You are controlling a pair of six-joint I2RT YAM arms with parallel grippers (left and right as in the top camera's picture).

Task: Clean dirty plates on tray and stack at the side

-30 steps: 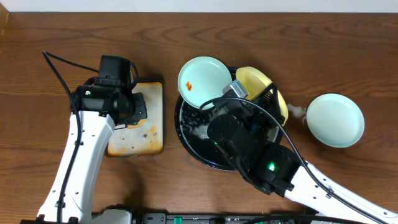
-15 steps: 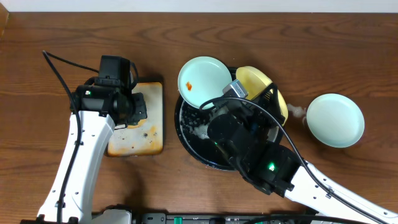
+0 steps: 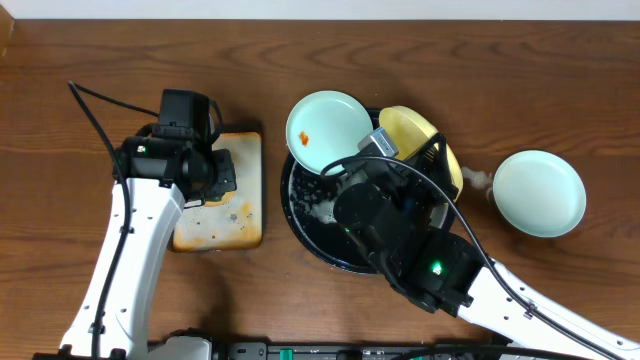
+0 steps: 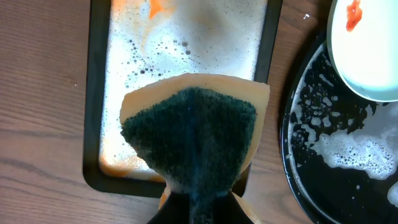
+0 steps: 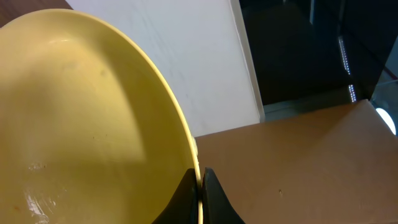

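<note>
From overhead the right arm (image 3: pixel 400 240) covers the middle and right of the tray (image 3: pixel 298 215) and the near edge of the yellow plate (image 3: pixel 408 128). The right gripper's fingers show from above, against the yellow plate. The left gripper (image 4: pixel 199 202) is hidden overhead beneath its wrist housing, as is one far corner of the pan (image 3: pixel 225 225). In the left wrist view the sponge (image 4: pixel 189 134) masks the left gripper's fingertips and the pan's near middle. That view's edges cut off the pan's far end, most of the tray and most of the mint plate (image 4: pixel 367 56). In the right wrist view the yellow plate runs off the left and bottom edges, and only the finger ends show. Whether that plate carries a smear cannot be told.
</note>
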